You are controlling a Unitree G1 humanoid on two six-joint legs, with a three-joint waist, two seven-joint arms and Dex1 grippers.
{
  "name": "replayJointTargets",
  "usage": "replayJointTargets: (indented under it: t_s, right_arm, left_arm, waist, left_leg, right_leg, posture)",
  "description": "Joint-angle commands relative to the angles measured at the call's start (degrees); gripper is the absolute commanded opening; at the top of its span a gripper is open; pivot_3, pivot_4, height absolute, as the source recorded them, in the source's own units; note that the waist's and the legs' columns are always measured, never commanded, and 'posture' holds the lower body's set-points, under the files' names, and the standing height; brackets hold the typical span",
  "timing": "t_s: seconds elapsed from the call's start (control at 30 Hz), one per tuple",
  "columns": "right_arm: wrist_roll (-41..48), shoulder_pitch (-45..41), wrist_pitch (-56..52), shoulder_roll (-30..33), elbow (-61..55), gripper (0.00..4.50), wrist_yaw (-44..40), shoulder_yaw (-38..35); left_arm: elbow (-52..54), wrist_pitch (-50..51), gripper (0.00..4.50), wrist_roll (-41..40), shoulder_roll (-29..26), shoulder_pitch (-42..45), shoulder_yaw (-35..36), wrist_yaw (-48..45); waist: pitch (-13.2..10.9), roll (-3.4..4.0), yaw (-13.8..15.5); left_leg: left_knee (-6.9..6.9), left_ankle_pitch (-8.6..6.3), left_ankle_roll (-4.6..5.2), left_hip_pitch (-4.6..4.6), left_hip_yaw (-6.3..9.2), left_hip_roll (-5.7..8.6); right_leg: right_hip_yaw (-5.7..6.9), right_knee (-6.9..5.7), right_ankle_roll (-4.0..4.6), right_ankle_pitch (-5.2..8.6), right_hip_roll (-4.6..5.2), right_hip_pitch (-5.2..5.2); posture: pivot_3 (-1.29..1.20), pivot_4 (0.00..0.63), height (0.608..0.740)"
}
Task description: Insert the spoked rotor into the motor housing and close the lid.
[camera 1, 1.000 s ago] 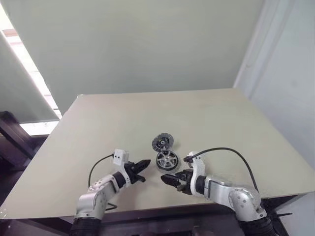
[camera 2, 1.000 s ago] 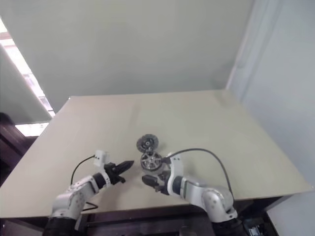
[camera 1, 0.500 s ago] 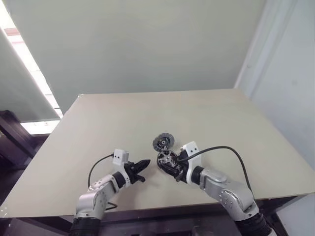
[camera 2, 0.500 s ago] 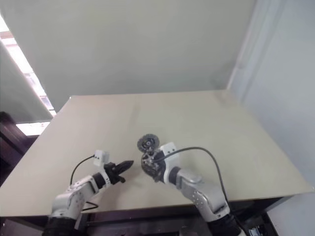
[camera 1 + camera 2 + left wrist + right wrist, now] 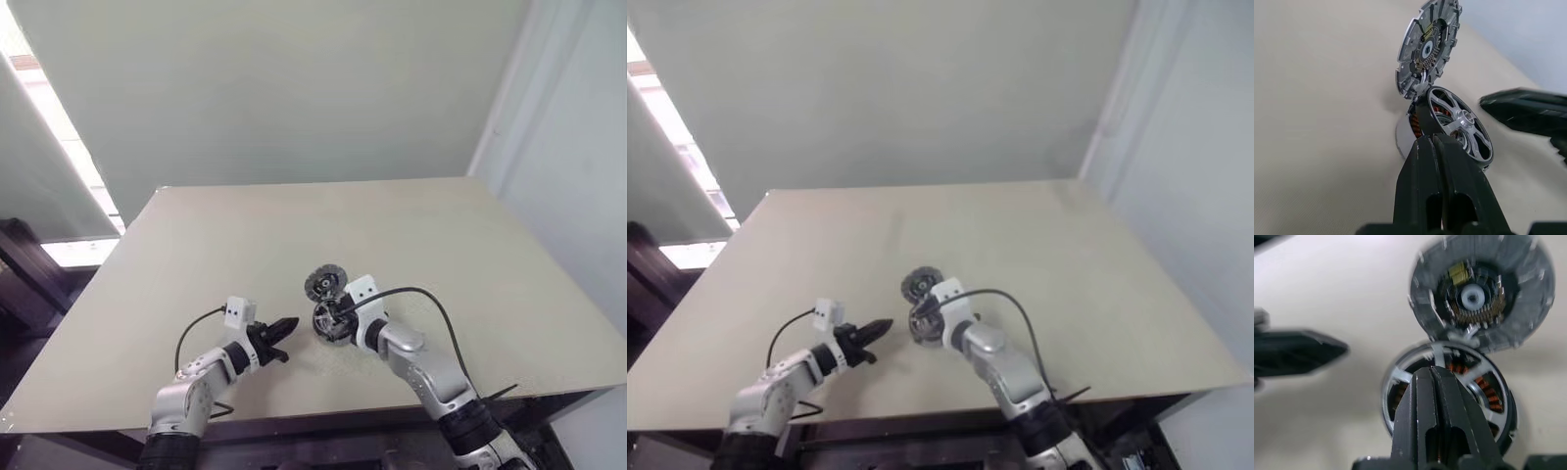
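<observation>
Beige surface (image 5: 196, 264) carries the parts near its front edge. Head views: spoked rotor (image 5: 331, 320) sits on the motor housing, lid (image 5: 321, 285) just behind it, touching or nearly so. Left tool (image 5: 290, 324) hovers just left of the rotor, fingers together, holding nothing, same place as a second ago. Right tool (image 5: 341, 318) has come forward and leftward from the near side and now sits over the rotor's right part; its fingers are still together.

Left wrist view: closed left tool (image 5: 1431, 142) points at the rotor (image 5: 1462, 125); copper windings of the motor housing (image 5: 1439, 105) show through the spokes; lid (image 5: 1427, 46) tilted up behind.

Right wrist view: closed fingers (image 5: 1432, 396) over the rotor (image 5: 1400, 391), lid (image 5: 1479, 289) beyond. Contact unclear.
</observation>
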State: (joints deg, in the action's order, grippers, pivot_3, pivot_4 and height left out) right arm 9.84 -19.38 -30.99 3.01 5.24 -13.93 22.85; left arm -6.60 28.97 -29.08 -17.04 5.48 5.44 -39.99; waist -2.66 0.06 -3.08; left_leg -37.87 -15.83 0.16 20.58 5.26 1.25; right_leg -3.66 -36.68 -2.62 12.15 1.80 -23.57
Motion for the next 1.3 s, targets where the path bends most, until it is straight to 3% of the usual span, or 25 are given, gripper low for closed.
replayJointTargets:
  t_s: [0.03,0.33,0.83,0.93,1.17,1.3]
  right_arm:
    - [-3.77,-3.25,2.27,-1.77,4.79,0.03,-0.12,1.11]
    - [-9.87,-5.02,3.49,-3.24,10.64,0.03,-0.66,2.1]
    - [-6.31,0.95,-10.71,3.08,-13.67,0.03,-8.77,-0.93]
    - [-6.77,1.69,-13.6,5.55,-16.65,0.6,-9.88,-0.03]
    - [-8.93,3.06,-12.33,10.33,-19.44,2.98,-10.96,2.4]
    - [-9.45,3.54,-10.7,11.76,-19.0,2.98,-12.49,4.01]
  left_arm:
    - [2.31,-0.64,0.0,-0.3,-0.27,0.24,0.7,0.06]
    - [3.05,-0.79,0.0,-0.36,-0.05,-0.56,0.67,0.42]
    - [1.6,-1.79,0.0,0.24,0.82,-0.33,-0.24,0.23]
    - [1.19,-1.92,0.0,0.39,0.98,-0.05,-0.3,0.14]
    - [0.78,-2.06,0.0,0.48,0.99,0.25,-0.3,-0.11]
    - [0.74,-2.04,0.0,0.55,0.88,0.2,-0.23,-0.14]
  waist:
    - [0.0,0.0,-0.04]
    - [0.01,0.0,-0.02]
    - [0.0,0.01,0.04]
    - [0.01,0.01,0.04]
    - [0.01,0.0,0.05]
    - [0.0,-0.01,0.04]
  left_leg:
    - [0.01,0.0,0.0,-0.01,-0.01,0.0]
    - [-0.01,0.01,-0.01,-0.09,0.02,-0.01]
    - [-0.02,0.01,-0.01,-0.04,0.06,0.03]
    - [-0.05,0.01,-0.01,-0.04,0.06,0.03]
    - [-0.03,0.01,-0.01,-0.04,0.03,0.03]
    - [-0.04,0.01,-0.01,-0.04,0.03,0.03]
  right_leg:
    - [0.0,-0.01,0.0,0.0,0.0,0.0]
    - [0.0,-0.05,0.01,-0.01,-0.02,0.06]
    - [0.03,-0.05,0.0,-0.01,0.02,0.04]
    - [0.03,-0.05,0.01,0.0,0.02,0.05]
    - [0.03,-0.04,0.0,0.0,0.02,0.04]
    - [0.03,-0.04,0.0,0.0,0.02,0.04]
  posture:
    - [0.0,0.0,0.74]
    - [0.0,0.0,0.74]
    - [0.0,0.0,0.74]
    - [0.0,0.0,0.74]
    - [0.0,0.0,0.74]
    - [0.0,0.0,0.74]
